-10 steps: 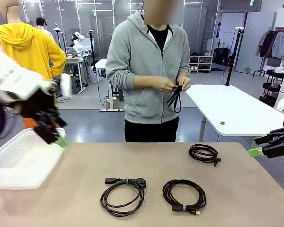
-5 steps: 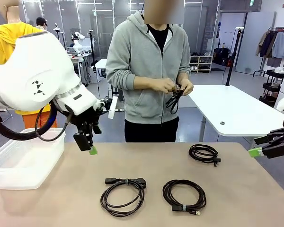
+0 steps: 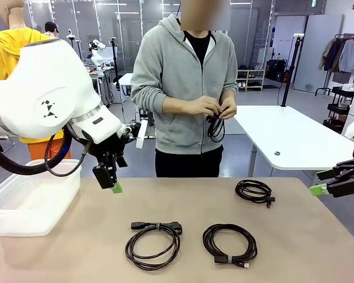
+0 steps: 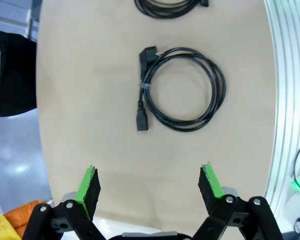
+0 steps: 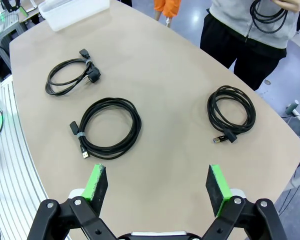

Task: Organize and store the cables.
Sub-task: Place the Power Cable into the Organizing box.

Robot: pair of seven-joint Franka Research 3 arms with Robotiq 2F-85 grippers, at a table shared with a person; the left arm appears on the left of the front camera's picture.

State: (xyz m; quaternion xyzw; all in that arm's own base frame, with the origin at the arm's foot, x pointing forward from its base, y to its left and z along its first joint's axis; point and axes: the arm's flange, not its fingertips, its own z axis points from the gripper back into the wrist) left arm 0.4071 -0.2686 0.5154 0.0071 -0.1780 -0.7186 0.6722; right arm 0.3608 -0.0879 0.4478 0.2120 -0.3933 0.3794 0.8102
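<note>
Storage stands ready at the left: a clear plastic bin on the table, likely where the cables are meant to go. Just beside it the left gripper hovers with jaws spread wide and empty, aimed down at the power cord coil, probably to grasp it. Next lies a USB cable coil, then a smaller coil. The person's hands hold a fourth cable, apparently winding it. The right gripper hangs wide open and empty at the table's right edge.

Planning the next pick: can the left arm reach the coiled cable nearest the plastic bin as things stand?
Probably yes. The left pincer hangs open above the table, the cable lies flat just ahead of it, and nothing sits between them.
</note>
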